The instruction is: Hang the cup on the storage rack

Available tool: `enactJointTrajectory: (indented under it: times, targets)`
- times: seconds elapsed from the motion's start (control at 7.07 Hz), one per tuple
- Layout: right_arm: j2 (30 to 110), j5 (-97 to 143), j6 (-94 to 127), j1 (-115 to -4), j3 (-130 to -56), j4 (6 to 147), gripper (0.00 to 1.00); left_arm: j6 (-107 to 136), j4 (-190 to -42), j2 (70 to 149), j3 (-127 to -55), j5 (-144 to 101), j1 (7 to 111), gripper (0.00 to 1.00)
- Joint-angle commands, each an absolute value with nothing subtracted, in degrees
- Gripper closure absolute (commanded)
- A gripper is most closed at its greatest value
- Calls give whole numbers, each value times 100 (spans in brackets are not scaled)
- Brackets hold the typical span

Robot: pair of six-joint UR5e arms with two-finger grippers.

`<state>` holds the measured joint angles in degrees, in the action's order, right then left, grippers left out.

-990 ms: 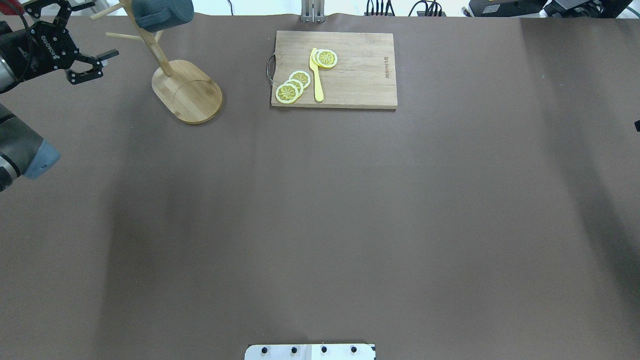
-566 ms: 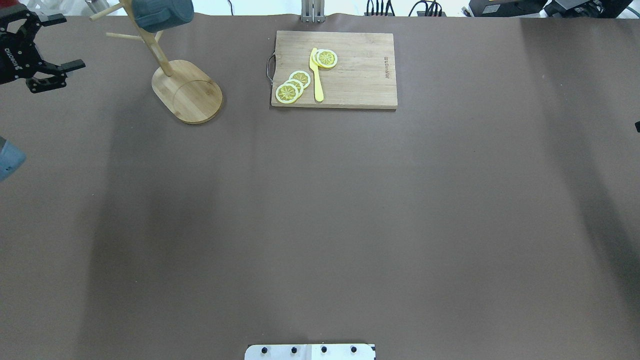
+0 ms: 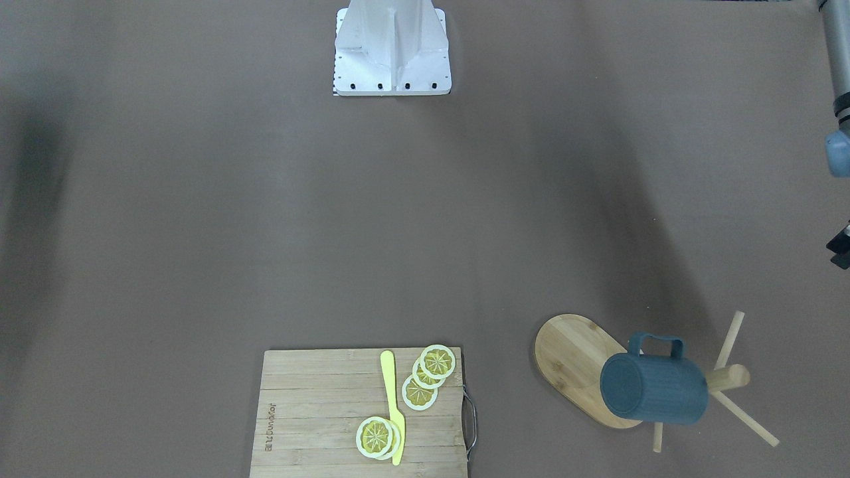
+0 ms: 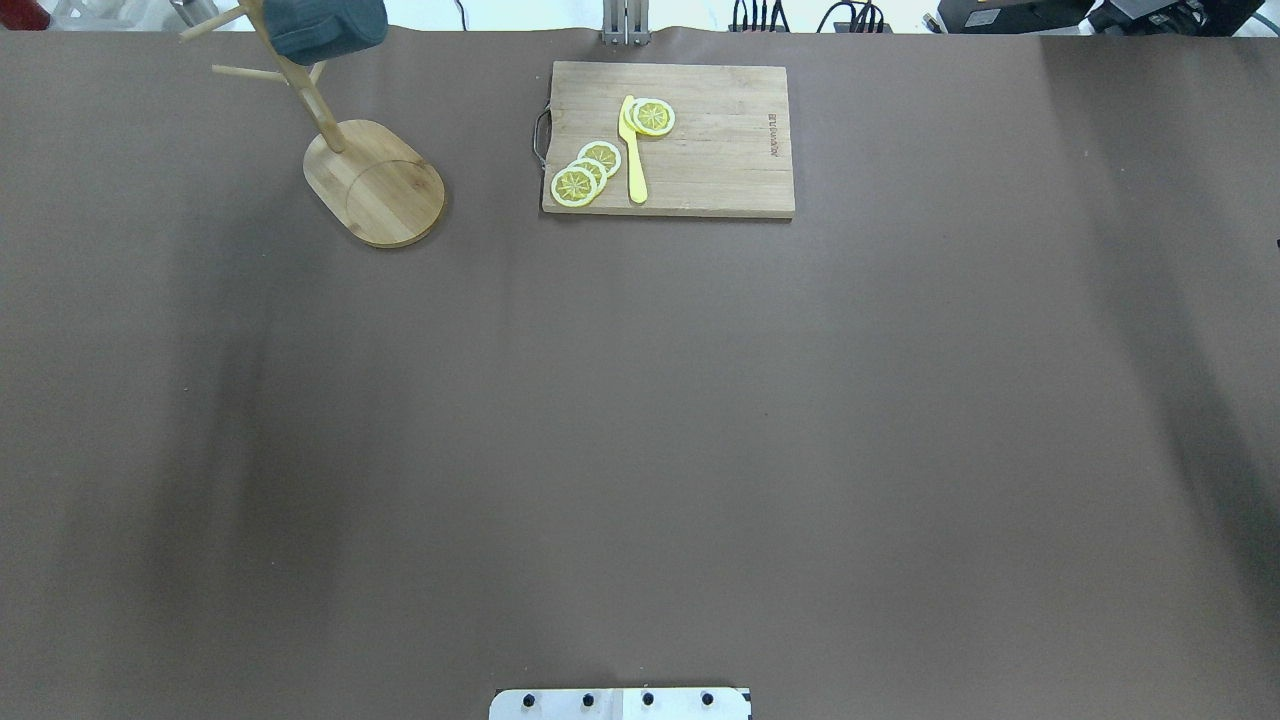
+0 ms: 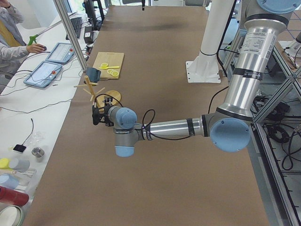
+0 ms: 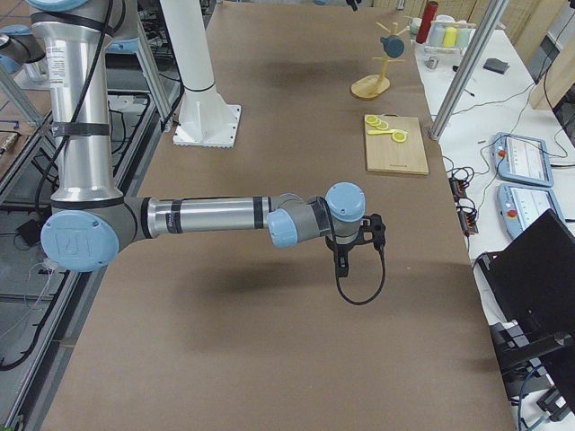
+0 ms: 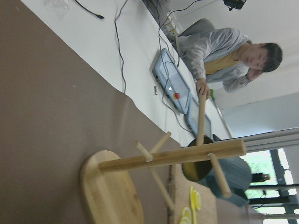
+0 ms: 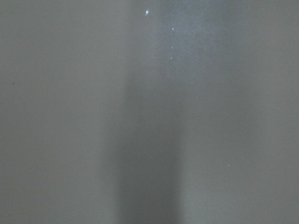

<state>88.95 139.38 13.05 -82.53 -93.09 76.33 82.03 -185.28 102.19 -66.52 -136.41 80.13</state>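
The cup (image 4: 328, 25) is hung on the storage rack (image 4: 375, 185), at eleven o'clock. Left gripper (image 5: 96, 115) and right gripper (image 6: 364, 238) are open.

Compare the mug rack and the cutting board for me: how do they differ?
Shape: the storage rack has an oval base with an upright post and pegs; the cutting board is a flat rectangle.
Load: the rack carries the cup near its top; the board carries lemon slices and a yellow knife.
Fittings: the board has a metal handle on one short side; the rack has none.
Both are light wood.
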Motion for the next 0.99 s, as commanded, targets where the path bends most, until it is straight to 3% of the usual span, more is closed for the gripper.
enactJointTrajectory:
  times: [0.0,0.42,0.85]
  targets:
    - [8877,13922,1301,-8297,-9325,7629,0,7146,-18001,10063,-6741,-13729,8270,3]
    - [8877,13852,1283,-8314,-9325,7620,0,5824,-17686,10055,-6741,-13151,8498,3]
    - [8868,13738,1248,-8393,-9325,7620,0,3137,-16276,9967,-6872,-12797,8910,3]
